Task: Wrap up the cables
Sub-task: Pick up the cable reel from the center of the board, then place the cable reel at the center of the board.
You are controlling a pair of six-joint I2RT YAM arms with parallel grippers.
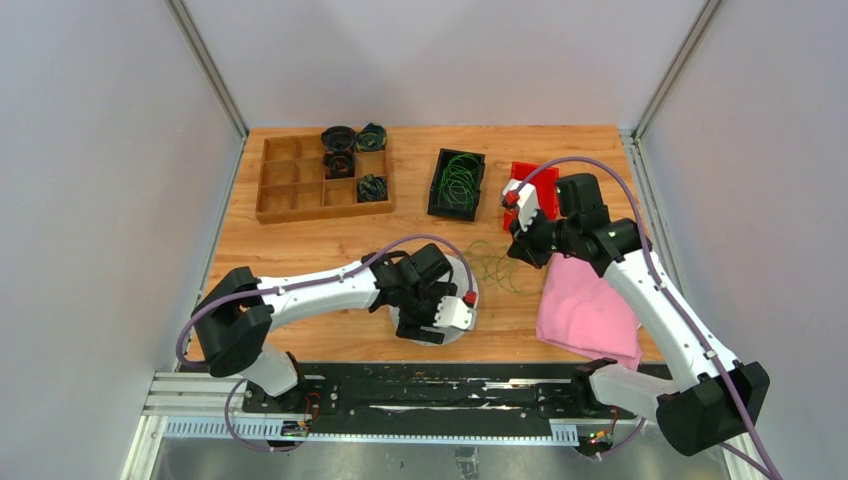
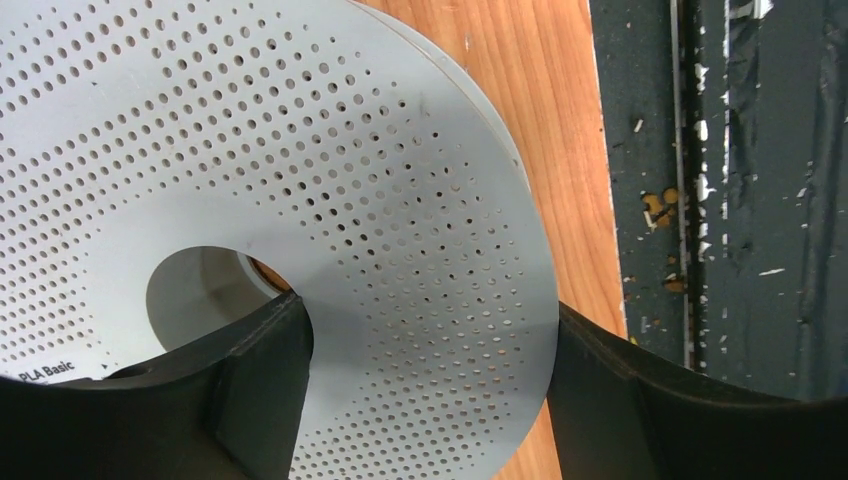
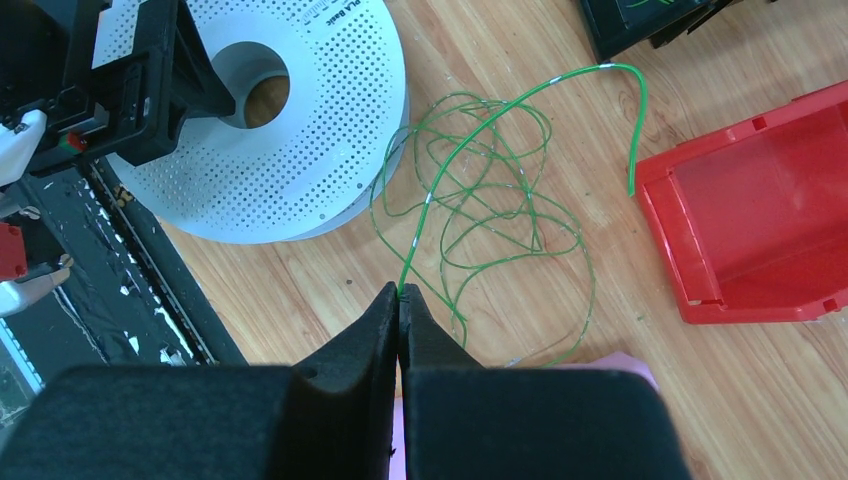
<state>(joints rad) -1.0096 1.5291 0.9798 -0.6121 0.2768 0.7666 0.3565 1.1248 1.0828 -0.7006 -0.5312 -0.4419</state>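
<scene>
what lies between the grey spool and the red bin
A tangle of green cables lies on the wood between grey spool and red bin, one strand pinched in the right claw; clearest in the right wrist view.

I count one grey perforated spool (image 3: 300,150), one red bin (image 3: 770,230), one black bin (image 1: 436,190), one pink cloth (image 1: 585,310), one wooden compartment tray (image 1: 285,176), and four dark cord bundles (image 1: 339,137). The tangled green cables (image 3: 430,198) I cannot count.

Left end effector (image 1: 425,325) covering most of grey spool (image 1: 466,272) in top view; spool running off left wrist view's top and left edges; red bin (image 3: 760,230) running off right wrist view's edge; cables (image 1: 497,265) showing too thin to count.
</scene>
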